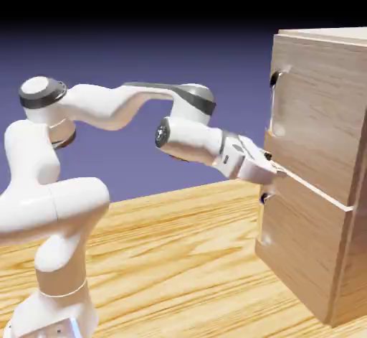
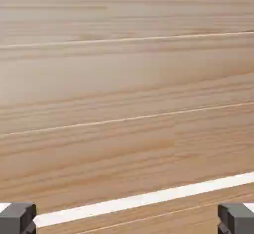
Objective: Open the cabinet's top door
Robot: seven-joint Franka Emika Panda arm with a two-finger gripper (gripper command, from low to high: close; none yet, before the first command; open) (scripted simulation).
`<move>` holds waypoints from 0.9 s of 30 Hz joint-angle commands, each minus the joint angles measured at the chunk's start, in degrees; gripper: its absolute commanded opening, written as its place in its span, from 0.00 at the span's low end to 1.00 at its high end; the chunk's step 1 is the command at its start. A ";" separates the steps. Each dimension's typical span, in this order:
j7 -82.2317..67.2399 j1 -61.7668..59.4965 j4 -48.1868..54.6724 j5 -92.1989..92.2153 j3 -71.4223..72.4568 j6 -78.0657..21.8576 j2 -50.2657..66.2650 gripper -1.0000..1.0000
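- Wood grain of the boxy cabinet (image 1: 315,207) is filling my hand view.
- My claw (image 1: 274,171) is gaping wide against the flat top door (image 1: 322,114), below its pale curved handle (image 1: 275,89).

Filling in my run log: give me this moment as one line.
gripper: open, empty | position: at seam below top door of light-brown wood-grain cabinet | pale curved handle: ungrasped | door: shut
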 commanded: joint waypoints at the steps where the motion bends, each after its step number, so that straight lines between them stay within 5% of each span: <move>1: -1.38 1.83 0.22 2.50 -2.01 -0.60 1.92 0.50; 8: -2.88 -5.29 8.46 7.61 0.60 -1.32 1.20 0.50; 9: -2.88 -5.29 8.46 7.61 0.60 -1.32 1.20 0.00; 27: -15.10 -0.92 -11.41 -8.20 -20.51 -43.68 -5.97 0.00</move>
